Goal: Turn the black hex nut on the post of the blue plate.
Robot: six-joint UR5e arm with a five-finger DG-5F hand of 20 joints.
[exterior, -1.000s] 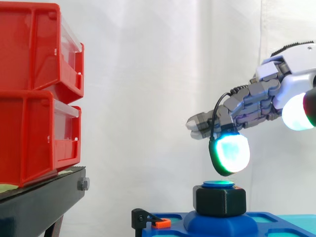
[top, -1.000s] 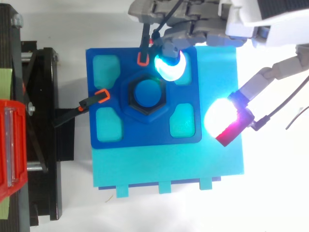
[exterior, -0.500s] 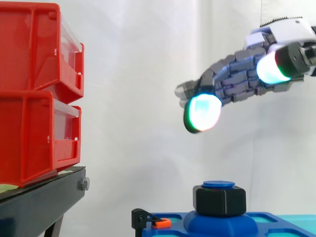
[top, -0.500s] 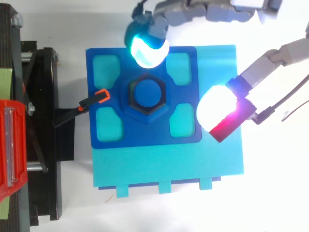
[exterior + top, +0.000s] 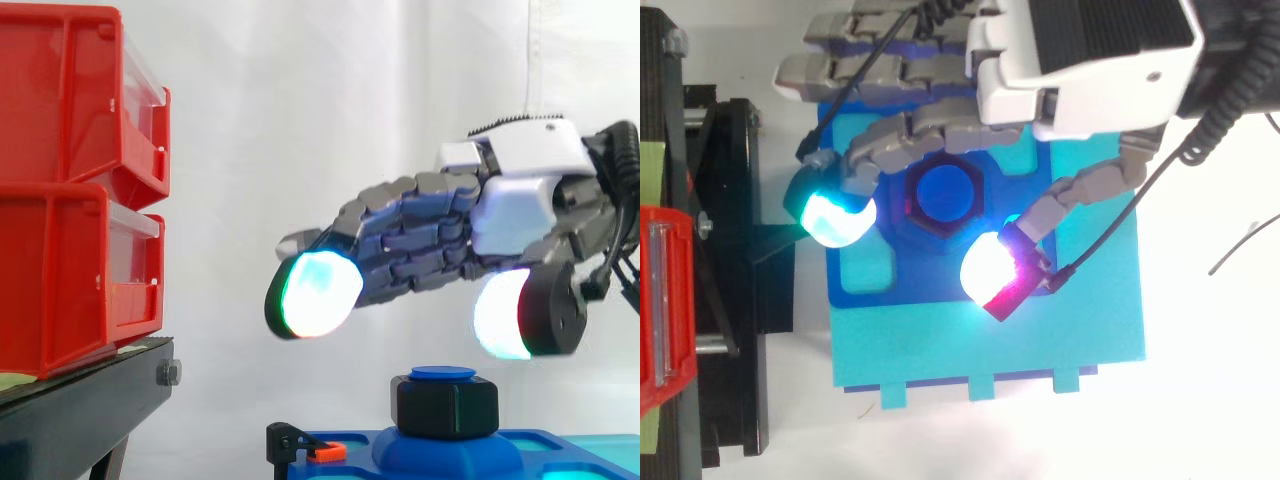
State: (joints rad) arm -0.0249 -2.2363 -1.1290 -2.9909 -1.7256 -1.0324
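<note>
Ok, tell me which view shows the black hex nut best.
The side view: the black hex nut stands unobstructed beneath the hand. The top view shows its hexagonal outline, but the hand covers its upper edge.

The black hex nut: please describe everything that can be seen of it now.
The black hex nut is matte, thick and six-sided, seemingly plastic. It sits level around the blue post, whose round top stands out above it, and rests on the raised middle of the blue plate. The open hand hovers above it with a clear gap; no finger touches it.
</note>
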